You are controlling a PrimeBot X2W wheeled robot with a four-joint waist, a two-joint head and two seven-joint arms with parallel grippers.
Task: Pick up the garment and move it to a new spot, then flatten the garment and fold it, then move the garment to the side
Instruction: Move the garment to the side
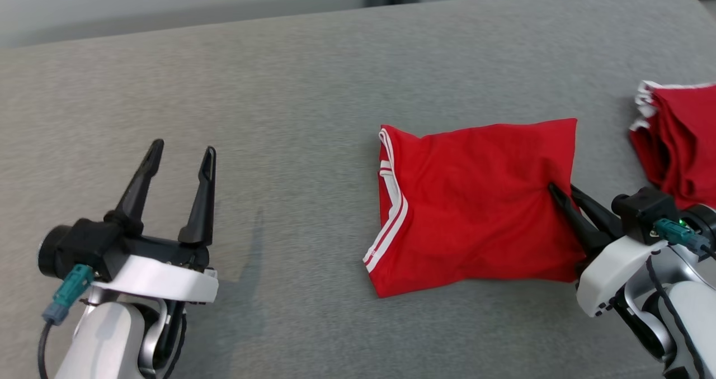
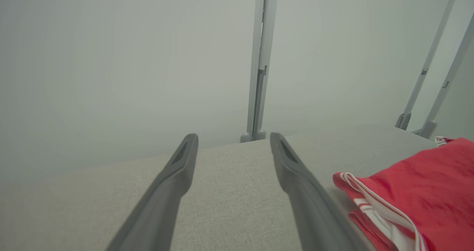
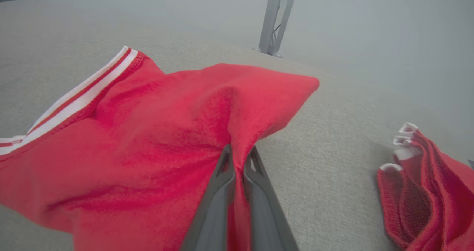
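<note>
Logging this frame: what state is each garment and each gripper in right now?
folded garment, folded into a rectangle, lying flat apart from its right edge, which is pinched up.
second red garment, lying in folded layers at the far right, not held.
left gripper, open, empty, apart from both garments.
right gripper, shut on the folded garment's right edge.

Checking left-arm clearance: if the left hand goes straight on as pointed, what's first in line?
The way looks free: the open left hand aims over the bare grey surface, with the folded red garment off to its right. Beyond the far edge stands a grey post, though depth is unclear.
</note>
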